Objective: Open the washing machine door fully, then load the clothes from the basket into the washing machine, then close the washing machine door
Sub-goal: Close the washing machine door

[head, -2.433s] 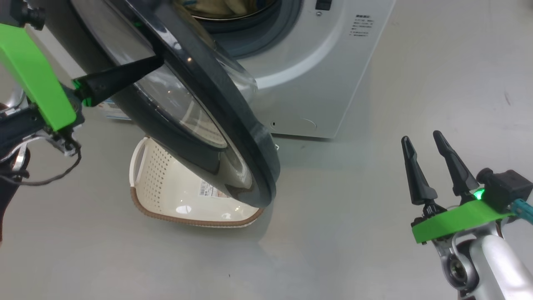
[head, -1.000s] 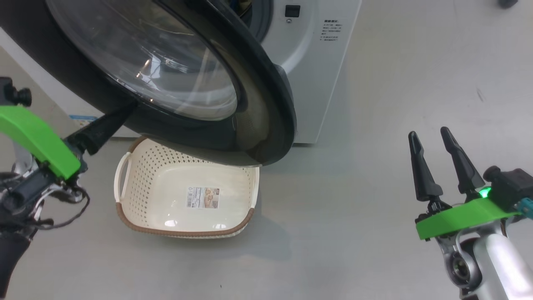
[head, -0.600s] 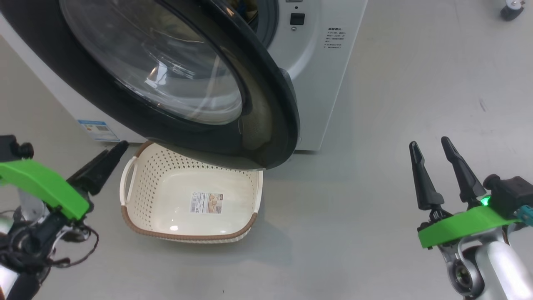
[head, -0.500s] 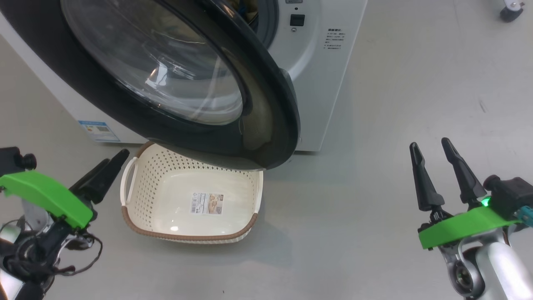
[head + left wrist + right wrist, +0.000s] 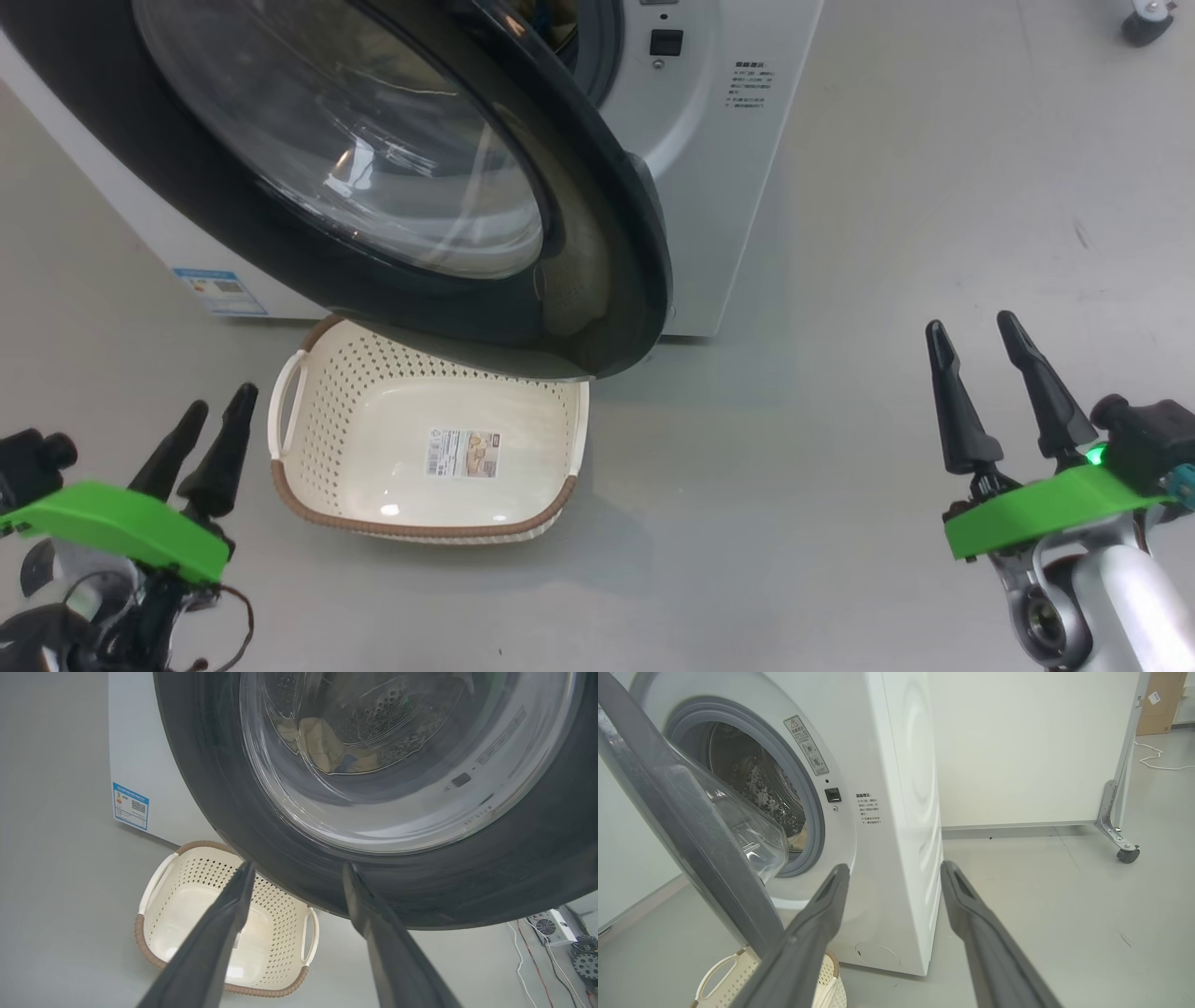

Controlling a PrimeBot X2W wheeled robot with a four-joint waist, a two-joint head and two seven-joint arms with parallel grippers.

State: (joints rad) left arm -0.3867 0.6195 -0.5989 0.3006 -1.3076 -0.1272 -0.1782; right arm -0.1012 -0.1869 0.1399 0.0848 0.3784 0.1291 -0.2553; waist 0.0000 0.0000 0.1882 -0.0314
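The washing machine [image 5: 719, 168] stands at the top of the head view, its door [image 5: 616, 243] partly swung out and hanging over the far side of the basket [image 5: 420, 530]. The basket sits empty on the floor, a paper label on its bottom. Through the door glass in the left wrist view, cream clothes [image 5: 327, 749] with a blue patch lie in the drum. My left gripper [image 5: 222, 396] is open, just left of the basket, and its fingers point at the door's lower ring [image 5: 210, 788]. At the lower right, my right gripper [image 5: 970, 321] is open and holds nothing.
A blue energy label [image 5: 219, 291] marks the washer's lower left corner. In the right wrist view a white partition [image 5: 1017, 742] on a castor [image 5: 1127, 854] stands behind the washer [image 5: 901, 765]. Cables and a small fan box [image 5: 546, 926] lie on the floor beyond the door.
My left gripper has come away from the door's lower edge and dropped to the lower left beside the basket. The door swung closer to the machine earlier. The right arm has barely moved.
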